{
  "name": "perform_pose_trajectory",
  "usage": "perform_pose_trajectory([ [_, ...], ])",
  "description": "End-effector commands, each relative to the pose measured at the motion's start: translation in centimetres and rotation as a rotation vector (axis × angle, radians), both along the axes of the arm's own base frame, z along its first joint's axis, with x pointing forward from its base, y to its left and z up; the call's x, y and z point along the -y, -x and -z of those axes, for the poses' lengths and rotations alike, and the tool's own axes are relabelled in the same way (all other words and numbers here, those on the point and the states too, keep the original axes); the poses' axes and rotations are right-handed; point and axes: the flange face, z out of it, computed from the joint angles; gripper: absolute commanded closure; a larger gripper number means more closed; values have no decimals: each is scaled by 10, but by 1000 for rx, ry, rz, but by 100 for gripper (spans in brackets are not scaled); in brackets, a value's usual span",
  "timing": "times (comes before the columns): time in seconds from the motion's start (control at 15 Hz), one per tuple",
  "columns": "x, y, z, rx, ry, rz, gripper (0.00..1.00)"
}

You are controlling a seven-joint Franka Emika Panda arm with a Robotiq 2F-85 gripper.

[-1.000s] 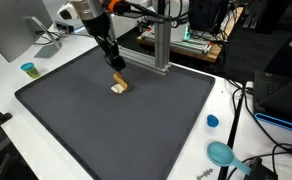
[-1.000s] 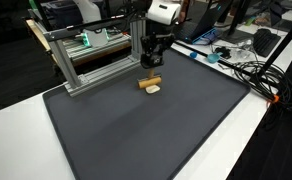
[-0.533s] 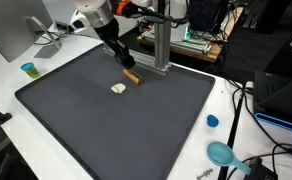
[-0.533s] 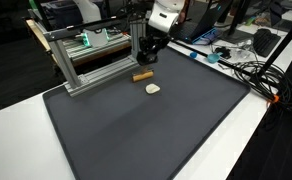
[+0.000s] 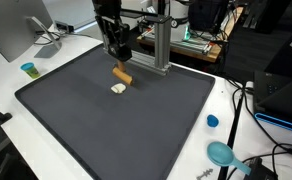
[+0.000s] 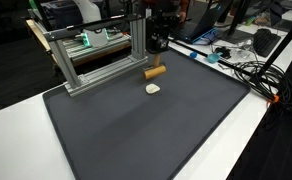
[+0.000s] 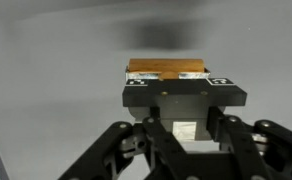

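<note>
Holding anything right now?

Yes. My gripper (image 5: 118,62) is clamped on a small wooden roller (image 5: 122,75), jaws narrow, one on each side. In the wrist view the roller (image 7: 166,68) sits just beyond them.

Where is it relative to the mat?

In the air above the dark mat (image 5: 106,130), not touching it. It's toward the far edge, near the aluminium frame (image 6: 96,60). Both exterior views show it hanging under the gripper (image 6: 154,60), and the roller (image 6: 154,71) looks roughly level.

Anything under it?

A small white piece (image 5: 118,89) lies on the mat close to the spot below the roller, apart from it. Too small to tell what it is.

How do you expect the roller to handle?

Judging by looks: light, stiff, dry wood. It shouldn't deform or break. The wood should give decent friction, so slip risk is low. My main worry is twist if it's gripped off-centre.

Best place to grip?

Across the short width at mid-length, on two opposite sides. I seem to have it by the handle end instead, but the gripper body hides the contact in the wrist view.
</note>
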Motion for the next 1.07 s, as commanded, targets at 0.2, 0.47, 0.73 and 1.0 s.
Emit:
perform_pose_trajectory([
  [0.2,28,-9,15,37,-7,47,79],
  [0.47,44,-14,34,7,-24,71,79],
  [0.73,49,-21,56,-46,-56,75,79],
  [1.0,52,-37,53,7,-82,53,79],
])
